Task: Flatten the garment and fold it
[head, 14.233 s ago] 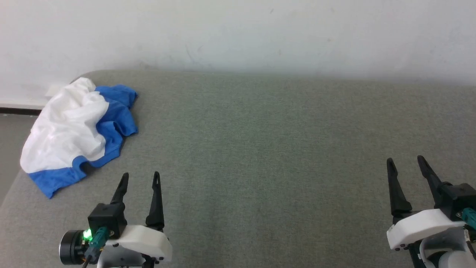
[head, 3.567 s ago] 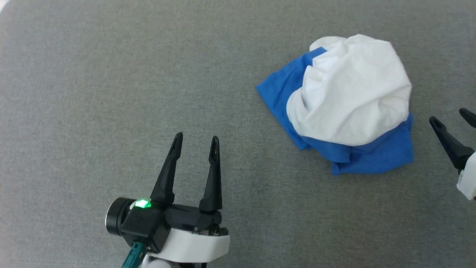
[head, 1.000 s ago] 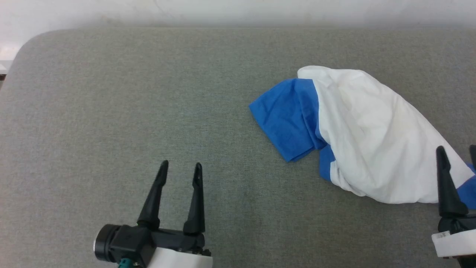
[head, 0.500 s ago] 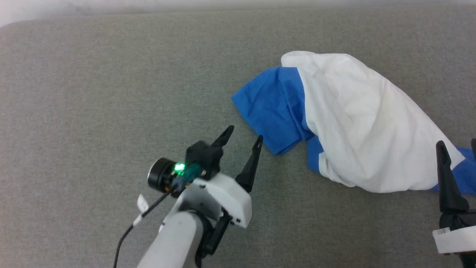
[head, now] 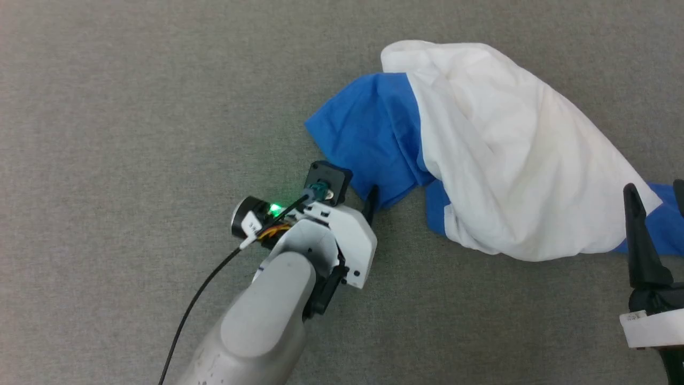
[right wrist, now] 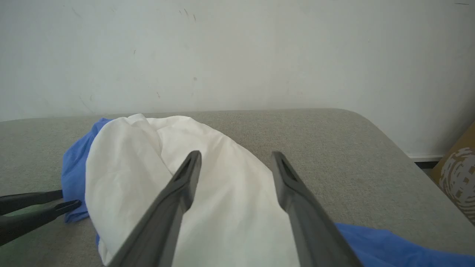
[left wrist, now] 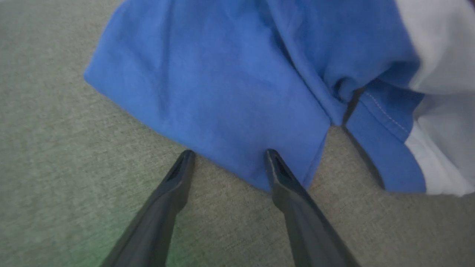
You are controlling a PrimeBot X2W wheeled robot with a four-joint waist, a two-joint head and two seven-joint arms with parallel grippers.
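- A crumpled garment (head: 513, 160), a T-shirt with a white body and royal-blue parts, lies in a long heap on a grey fabric-covered surface (head: 107, 107), right of centre in the head view.
- One blue part juts out on the heap's left side, and another blue strip shows at its far right end.
- The left gripper (left wrist: 228, 155) points down at the near edge of the left blue part. Its jaws are spread wide with the blue edge between the fingertips, not yet gripped.
- In the left wrist view one fingertip overlaps the blue hem and the other sits over bare grey fabric just beside it (whether either touches the cloth cannot be told).
- A small green light (head: 275, 207) glows on the left wrist.
- The right gripper (right wrist: 236, 155) is at the heap's right end, jaws spread wide and holding nothing, fingers pointing across the white cloth.
- A pale wall (right wrist: 237, 55) rises behind the surface, with a cardboard box (right wrist: 458, 174) past its right corner.
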